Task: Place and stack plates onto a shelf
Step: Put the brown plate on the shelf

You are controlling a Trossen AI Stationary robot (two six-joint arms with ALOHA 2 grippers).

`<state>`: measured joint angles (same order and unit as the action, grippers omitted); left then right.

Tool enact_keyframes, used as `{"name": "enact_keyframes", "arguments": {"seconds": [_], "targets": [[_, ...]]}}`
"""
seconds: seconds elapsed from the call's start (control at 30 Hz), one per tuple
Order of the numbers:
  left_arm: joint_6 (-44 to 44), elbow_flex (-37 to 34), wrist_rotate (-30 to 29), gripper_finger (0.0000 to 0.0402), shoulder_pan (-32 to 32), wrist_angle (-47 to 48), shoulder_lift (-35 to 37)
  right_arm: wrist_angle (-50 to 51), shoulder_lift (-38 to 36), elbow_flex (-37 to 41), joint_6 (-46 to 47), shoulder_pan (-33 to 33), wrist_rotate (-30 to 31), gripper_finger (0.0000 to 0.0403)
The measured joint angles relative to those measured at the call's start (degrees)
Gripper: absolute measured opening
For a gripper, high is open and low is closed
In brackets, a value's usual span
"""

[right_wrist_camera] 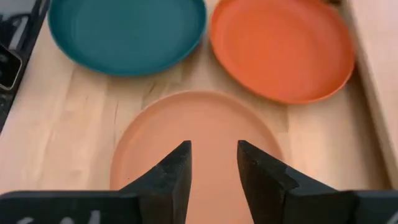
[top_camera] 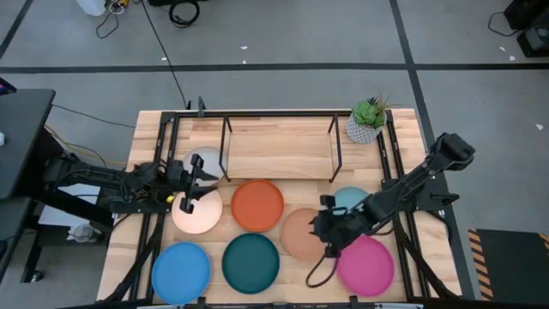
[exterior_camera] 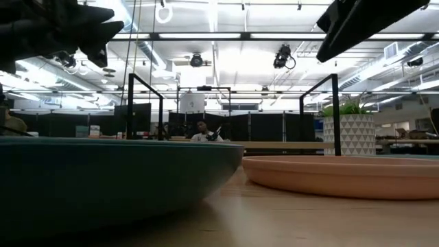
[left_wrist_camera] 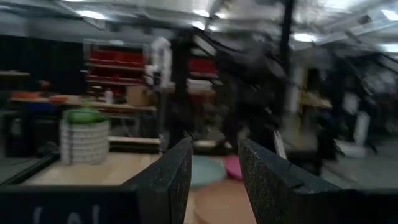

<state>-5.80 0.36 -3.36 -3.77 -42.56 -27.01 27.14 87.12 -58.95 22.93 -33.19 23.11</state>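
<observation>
Eight plates lie flat on the tabletop. In the high view they are white [top_camera: 210, 161], cream [top_camera: 197, 213], orange [top_camera: 257, 205], peach [top_camera: 302, 233], pale teal [top_camera: 350, 198], magenta [top_camera: 367, 267], dark teal [top_camera: 250, 263] and bright blue [top_camera: 181, 273]. The shelf [top_camera: 279, 153] stands at the far middle with a bare board. My left gripper [top_camera: 196, 182] [left_wrist_camera: 214, 177] is open over the cream and white plates and points level toward the right. My right gripper [top_camera: 321, 229] [right_wrist_camera: 213, 165] is open, slanting down over the peach plate [right_wrist_camera: 199, 130] with nothing between its fingers.
A small white pot with a green plant [top_camera: 369, 121] stands at the shelf's right end. Black rails run along the table's left and right sides. In the low view the dark teal plate [exterior_camera: 103, 178] fills the near left, and a person [exterior_camera: 203, 130] sits far behind the table.
</observation>
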Motion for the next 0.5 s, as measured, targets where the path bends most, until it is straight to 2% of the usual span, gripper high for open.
{"name": "enact_keyframes", "arguments": {"seconds": [0.07,0.23,0.33,0.4,0.5], "targets": [[-0.20,0.20,-1.69,0.0142,0.13,-1.08,0.06,1.47,2.50,-2.35,1.03,0.00,-1.21,0.0152],[1.58,3.10,-1.92,0.0142,0.22,2.92,0.03,2.98,6.82,-5.21,2.34,-0.01,-5.63,0.0186],[2.31,3.74,-1.95,0.0142,0.22,3.77,0.03,3.71,8.74,-5.61,3.64,0.00,-11.86,0.0204],[2.40,3.74,-1.96,0.0142,0.22,4.48,0.03,4.20,9.94,-5.61,4.36,-0.05,-15.50,0.0208],[2.29,3.74,-1.94,0.0142,0.22,4.80,0.01,4.40,11.85,-5.63,4.89,-0.64,-17.00,0.0205]]}}
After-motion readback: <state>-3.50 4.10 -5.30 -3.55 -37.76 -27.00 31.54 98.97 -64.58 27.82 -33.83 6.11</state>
